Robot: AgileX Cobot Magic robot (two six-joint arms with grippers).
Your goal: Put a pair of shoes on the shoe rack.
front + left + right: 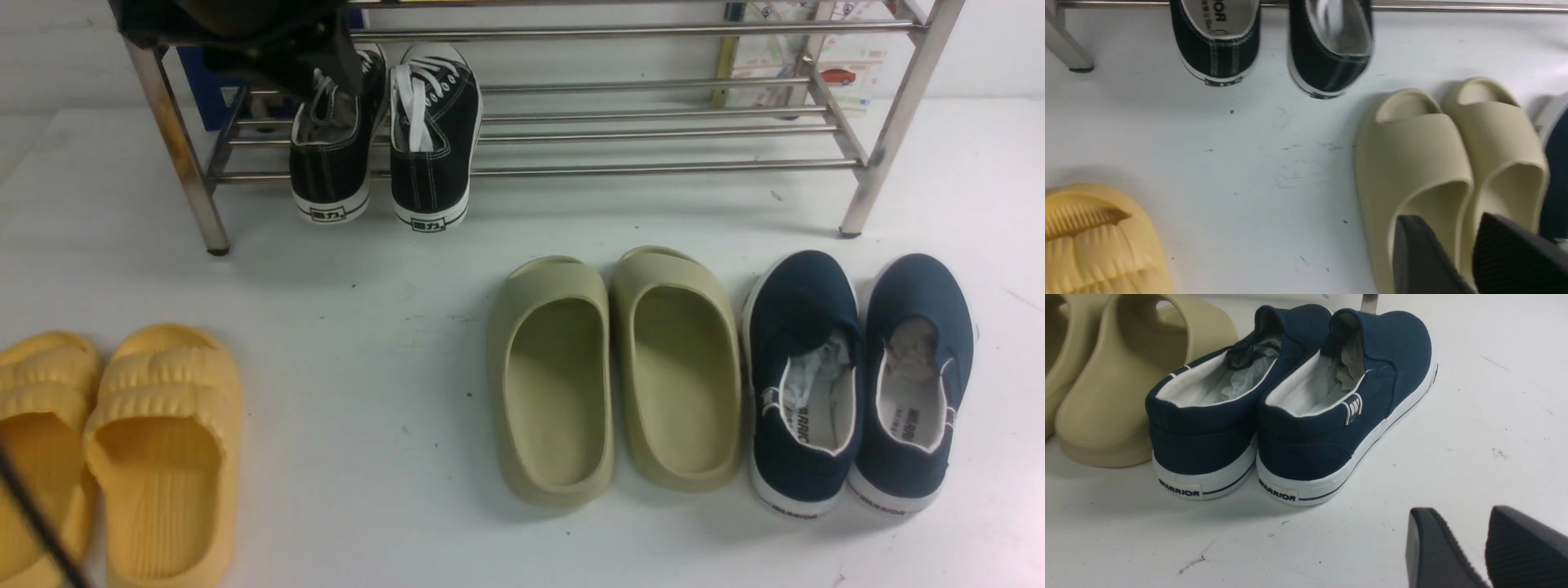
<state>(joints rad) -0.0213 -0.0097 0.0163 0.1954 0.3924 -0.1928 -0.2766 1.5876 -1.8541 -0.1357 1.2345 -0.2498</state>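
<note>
The two black canvas sneakers stand side by side on the lower tier of the steel shoe rack (653, 167), toes inward and heels overhanging the front bar. One is on the left (331, 155), one on the right (433, 139). Their heels also show in the left wrist view (1214, 45) (1327, 61). My left arm (261, 41) hangs dark over the rack's left end, just above the left sneaker. My left gripper (1447, 220) is open and empty. My right gripper (1459, 510) is open and empty above the bare table, in front of the navy shoes; it is out of the front view.
On the white table in front of the rack lie olive-beige slippers (612, 367), navy slip-on shoes (861, 384) at the right, and yellow slippers (122, 441) at the front left. A black cable (33, 523) crosses the front left corner.
</note>
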